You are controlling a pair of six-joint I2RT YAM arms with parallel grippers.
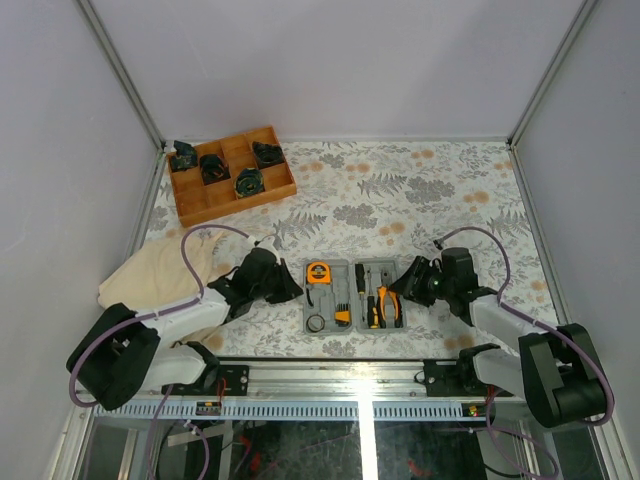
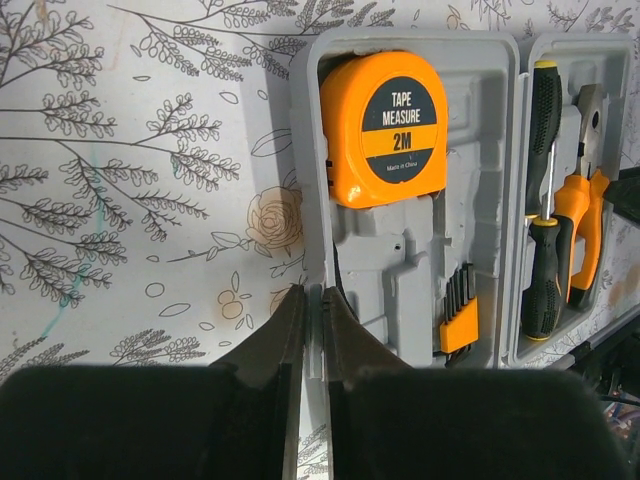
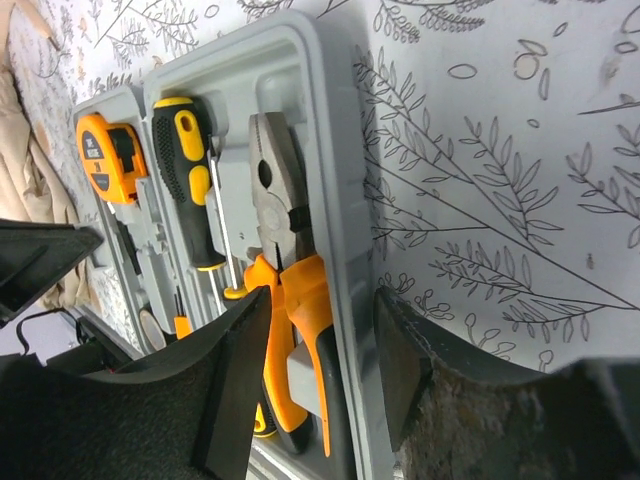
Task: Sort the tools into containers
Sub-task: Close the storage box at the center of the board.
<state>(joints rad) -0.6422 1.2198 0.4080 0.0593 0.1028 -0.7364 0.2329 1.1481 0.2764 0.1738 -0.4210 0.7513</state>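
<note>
The grey case [image 1: 352, 322] lies open between my arms, two halves side by side. In its left half sit an orange tape measure [image 2: 385, 125], a small orange holder of black keys [image 2: 460, 315] and a black ring [image 1: 316, 322]. Two black-and-yellow screwdrivers [image 2: 541, 275] and the orange-handled pliers [image 3: 285, 230] lie in the right half. My left gripper [image 2: 313, 292] is shut on the left rim of the case [image 2: 480, 150]. My right gripper [image 3: 323, 300] is open. Its fingers straddle the case's right wall [image 3: 330, 130] and the pliers' handle without pressing either.
A brown wooden divided tray [image 1: 232, 175] with black parts stands at the back left. A beige cloth [image 1: 160, 270] lies beside the left arm. The arms' mounting rail [image 1: 350, 375] runs along the near edge. Grey walls close in the table on three sides.
</note>
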